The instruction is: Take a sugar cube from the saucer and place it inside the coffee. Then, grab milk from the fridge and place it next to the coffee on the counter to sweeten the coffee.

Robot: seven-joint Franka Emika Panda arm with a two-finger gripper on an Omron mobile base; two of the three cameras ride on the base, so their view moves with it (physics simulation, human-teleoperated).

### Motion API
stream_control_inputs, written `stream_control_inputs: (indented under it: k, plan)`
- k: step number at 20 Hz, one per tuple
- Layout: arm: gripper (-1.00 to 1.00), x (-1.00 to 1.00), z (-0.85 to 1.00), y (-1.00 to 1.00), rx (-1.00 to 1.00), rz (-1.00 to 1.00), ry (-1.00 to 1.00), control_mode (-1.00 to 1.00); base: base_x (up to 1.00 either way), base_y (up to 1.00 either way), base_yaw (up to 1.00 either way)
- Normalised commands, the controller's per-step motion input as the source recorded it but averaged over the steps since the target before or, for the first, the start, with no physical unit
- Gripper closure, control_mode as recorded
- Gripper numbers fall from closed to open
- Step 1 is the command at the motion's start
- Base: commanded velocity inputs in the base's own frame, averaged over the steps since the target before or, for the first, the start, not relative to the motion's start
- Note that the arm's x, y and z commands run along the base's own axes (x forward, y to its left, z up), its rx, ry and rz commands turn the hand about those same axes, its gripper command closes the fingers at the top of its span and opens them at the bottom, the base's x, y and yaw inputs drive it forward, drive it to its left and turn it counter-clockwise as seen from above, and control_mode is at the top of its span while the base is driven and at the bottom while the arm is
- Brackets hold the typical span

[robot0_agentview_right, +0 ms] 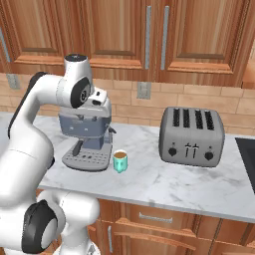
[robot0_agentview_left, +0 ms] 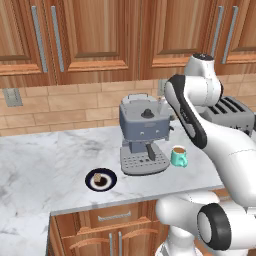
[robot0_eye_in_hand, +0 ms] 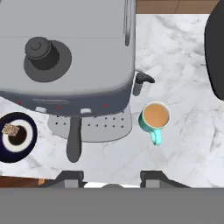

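Note:
The dark navy saucer (robot0_agentview_left: 101, 179) lies on the white marble counter (robot0_agentview_left: 45, 165), left of the grey espresso machine, with the tiny tan sugar cube (robot0_agentview_left: 98, 177) on it. The teal mug of coffee (robot0_agentview_left: 179, 156) stands just right of the machine's drip tray. My gripper (robot0_eye_in_hand: 111, 179) hangs high in front of the machine and looks straight down. Its fingers stand apart with nothing between them. In the hand view the saucer (robot0_eye_in_hand: 29, 148) with the sugar cube (robot0_eye_in_hand: 11, 130) is at the lower left, and the coffee (robot0_eye_in_hand: 156, 116) is right of centre. The milk and the fridge are out of view.
The grey espresso machine (robot0_agentview_left: 142, 132) stands between saucer and mug, ahead of my hand. A silver toaster (robot0_agentview_right: 191, 135) sits on the counter to the right of the coffee (robot0_agentview_right: 120, 161). Brown wooden cabinets hang above, and a brick backsplash runs behind.

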Motion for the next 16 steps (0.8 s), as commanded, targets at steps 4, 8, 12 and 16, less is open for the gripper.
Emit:
stream_control_inputs:
  k: [4, 8, 12, 16]
  plan:
    - [-1.00, -0.20, -0.08, 0.29, 0.05, 0.00, 0.00, -1.00, 0.00, 0.00, 0.00]
    - [-1.00, -0.62, -0.51, 0.95, 0.00, 0.04, 0.12, -1.00, 0.00, 0.00, 0.00]
    - [-1.00, -0.62, -0.79, 1.00, 0.00, 0.06, 0.19, -1.00, 0.00, 0.00, 0.00]
    - [-1.00, -0.15, -0.71, 1.00, 0.00, 0.02, 0.23, -1.00, 0.00, 0.00, 0.00]
